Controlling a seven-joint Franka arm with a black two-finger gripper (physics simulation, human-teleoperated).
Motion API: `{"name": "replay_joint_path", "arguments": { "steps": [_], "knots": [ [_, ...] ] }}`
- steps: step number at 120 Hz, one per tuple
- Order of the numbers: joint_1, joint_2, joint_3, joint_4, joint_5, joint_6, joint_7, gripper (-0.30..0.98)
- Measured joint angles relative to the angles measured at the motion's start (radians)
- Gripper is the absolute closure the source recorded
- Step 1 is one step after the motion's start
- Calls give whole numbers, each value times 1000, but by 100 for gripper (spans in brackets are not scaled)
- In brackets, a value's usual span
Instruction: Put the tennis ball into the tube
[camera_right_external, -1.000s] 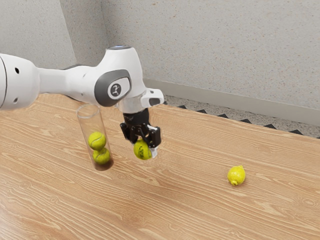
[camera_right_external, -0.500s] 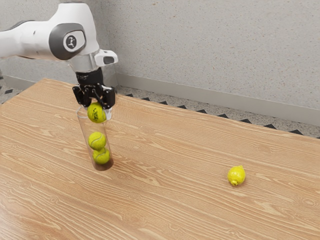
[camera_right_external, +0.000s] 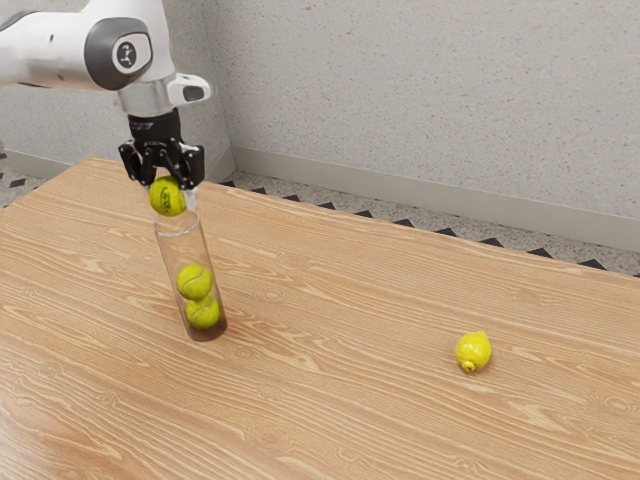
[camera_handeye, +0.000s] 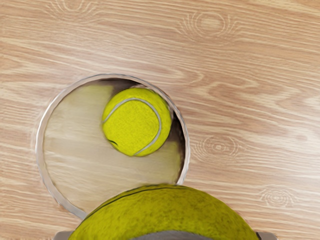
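Observation:
My black gripper (camera_right_external: 166, 190) is shut on a yellow-green tennis ball (camera_right_external: 168, 197), held above the rim of the clear tube. The tube (camera_right_external: 172, 250) stands upright on the table with two tennis balls inside, the upper ball (camera_right_external: 194, 281) resting on the lower ball (camera_right_external: 203, 313). In the wrist view the held ball (camera_handeye: 165, 212) overlaps part of the round tube rim (camera_handeye: 39, 145), and the upper ball inside (camera_handeye: 135, 122) shows through the opening. The lower one is hidden there.
A yellow lemon (camera_right_external: 473, 351) lies on the wooden table (camera_right_external: 340, 400), toward the exterior view's right and well apart from the tube. A speckled wall (camera_right_external: 430, 110) rises behind the table.
With the ball in its grip, my gripper has swung toward the exterior view's left and upward, from beside the tube to above its mouth. Tube, inner balls and lemon have stayed put.

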Motion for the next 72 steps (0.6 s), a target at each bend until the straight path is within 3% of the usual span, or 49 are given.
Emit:
{"name": "replay_joint_path", "arguments": {
  "steps": [17,72],
  "knots": [
    [39,15,2,0,12,-4,1,34],
    [34,94,4,54,22,7,0,35]
  ]
}}
